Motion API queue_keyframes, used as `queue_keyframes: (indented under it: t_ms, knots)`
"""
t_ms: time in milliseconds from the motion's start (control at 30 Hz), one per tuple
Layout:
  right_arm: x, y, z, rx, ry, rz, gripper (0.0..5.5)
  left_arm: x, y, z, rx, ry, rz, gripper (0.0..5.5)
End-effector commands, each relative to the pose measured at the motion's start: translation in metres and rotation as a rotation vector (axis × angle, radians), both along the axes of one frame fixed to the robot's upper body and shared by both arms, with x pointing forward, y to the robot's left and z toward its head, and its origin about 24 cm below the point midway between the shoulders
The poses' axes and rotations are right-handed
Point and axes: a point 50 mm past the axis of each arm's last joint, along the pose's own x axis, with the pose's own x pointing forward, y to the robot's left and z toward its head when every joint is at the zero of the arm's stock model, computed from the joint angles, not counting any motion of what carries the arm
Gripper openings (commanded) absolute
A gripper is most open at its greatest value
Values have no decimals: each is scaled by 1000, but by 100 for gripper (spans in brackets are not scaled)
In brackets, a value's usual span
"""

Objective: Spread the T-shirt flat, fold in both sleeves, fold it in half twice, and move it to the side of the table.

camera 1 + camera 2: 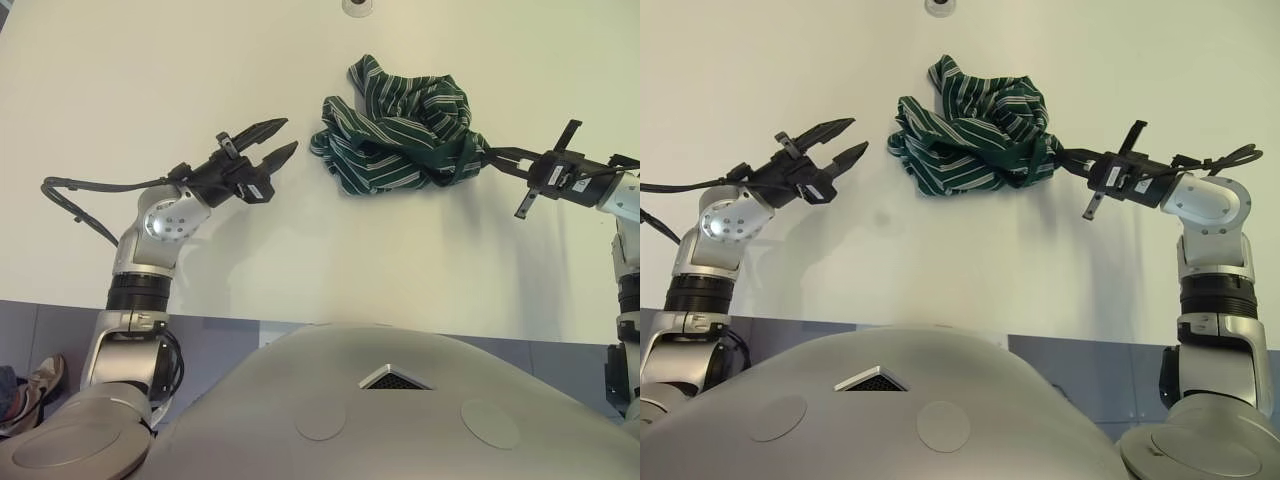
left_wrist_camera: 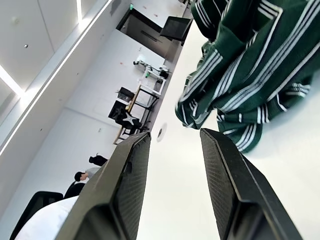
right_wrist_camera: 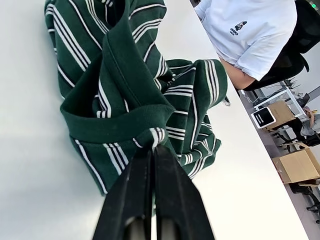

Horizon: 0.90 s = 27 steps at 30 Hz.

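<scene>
On the white table (image 1: 150, 80), toward its far middle, the green T-shirt (image 1: 400, 125) with white stripes lies crumpled in a heap. The right claw (image 1: 492, 155) is at the heap's right edge, its fingers closed together on a bunched fold of the ribbed hem. The left claw (image 1: 288, 135) is near the shirt's left edge but clear of it, its two fingers spread apart with nothing between them, pointing toward the cloth.
</scene>
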Motion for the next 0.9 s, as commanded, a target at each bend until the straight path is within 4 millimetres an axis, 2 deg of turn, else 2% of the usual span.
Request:
queue_keyframes:
  t_ms: [33,200,367,567,900]
  knots:
    - [5,4,3,20,-26,8,3,8,3,0,129,-4,-26,181]
    - [6,7,2,27,-26,12,3,23,-5,6,143,-47,-34,181]
    - [6,8,1,32,-26,14,3,34,-23,8,126,-74,-68,181]
    - [6,9,1,35,-28,15,3,35,-44,15,65,-104,-133,181]
    - [5,14,0,42,-33,29,3,38,-51,9,72,-88,-148,181]
